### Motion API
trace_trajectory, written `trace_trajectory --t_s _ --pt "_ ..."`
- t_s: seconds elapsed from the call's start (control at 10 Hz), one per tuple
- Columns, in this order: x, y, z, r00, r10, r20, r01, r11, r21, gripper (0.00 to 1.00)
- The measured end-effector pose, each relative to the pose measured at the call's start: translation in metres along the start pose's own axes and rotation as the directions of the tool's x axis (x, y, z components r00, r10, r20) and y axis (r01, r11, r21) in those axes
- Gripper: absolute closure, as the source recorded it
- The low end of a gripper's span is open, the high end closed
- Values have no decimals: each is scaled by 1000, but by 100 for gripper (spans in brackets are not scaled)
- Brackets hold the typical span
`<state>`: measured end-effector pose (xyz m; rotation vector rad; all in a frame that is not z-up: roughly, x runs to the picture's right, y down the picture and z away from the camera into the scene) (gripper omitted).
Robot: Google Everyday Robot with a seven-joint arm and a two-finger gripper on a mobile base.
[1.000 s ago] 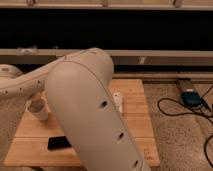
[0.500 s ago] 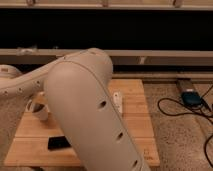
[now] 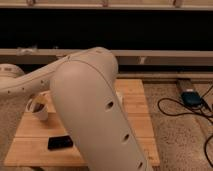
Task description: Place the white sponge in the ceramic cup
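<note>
The ceramic cup [image 3: 40,111] stands upright on the left part of the wooden table [image 3: 135,125]. My big cream-white arm [image 3: 95,115] fills the middle of the view, and its forearm reaches left across the table. My gripper [image 3: 33,102] is well above the cup's rim, mostly hidden behind the arm. The white sponge is hidden from view.
A black phone [image 3: 60,142] lies flat near the table's front left. Part of a white tube [image 3: 119,96] shows just right of the arm. On the speckled floor to the right lie a blue device [image 3: 191,97] and black cables [image 3: 172,107]. A dark wall with rails runs behind.
</note>
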<state>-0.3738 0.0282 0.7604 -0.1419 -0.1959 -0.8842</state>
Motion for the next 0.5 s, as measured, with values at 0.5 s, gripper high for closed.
trace_trajectory --t_s 0.5 --pt "1 0 0 1000 1 0 -1 1000 0 20"
